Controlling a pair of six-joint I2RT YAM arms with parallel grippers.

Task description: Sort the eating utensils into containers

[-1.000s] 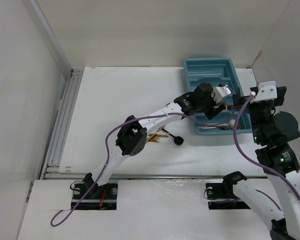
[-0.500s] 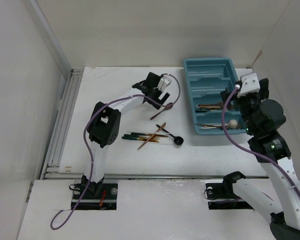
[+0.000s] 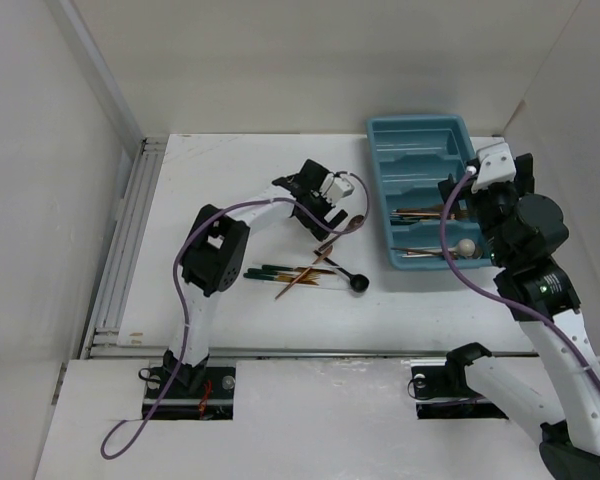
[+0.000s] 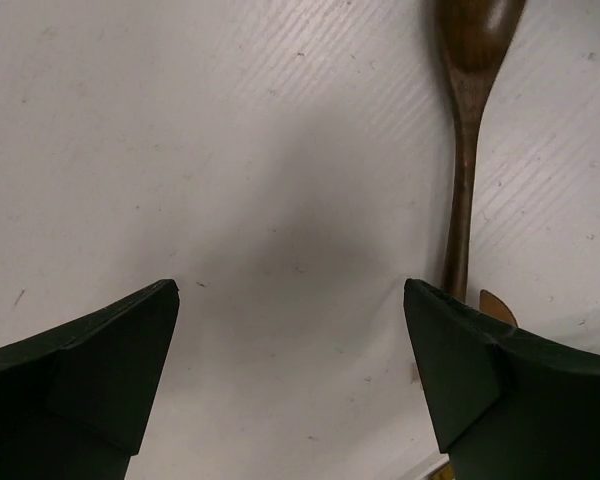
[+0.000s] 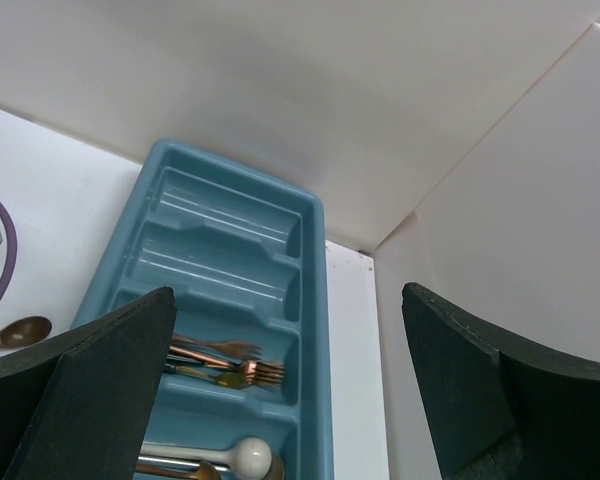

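Loosely heaped toward the table's (image 3: 230,180) near edge, green-handled and copper utensils (image 3: 295,272) lie with a black round-headed spoon (image 3: 357,283) beside them. Left gripper (image 4: 290,285) hangs over the table, fingers spread and empty, a brown spoon (image 4: 465,150) lying partly beneath one finger. Toward the far right corner, the teal tray (image 5: 230,205) holds copper forks (image 5: 242,372) and a cream spoon (image 5: 242,457); right gripper (image 5: 286,290) hovers above, fingers wide apart, holding nothing.
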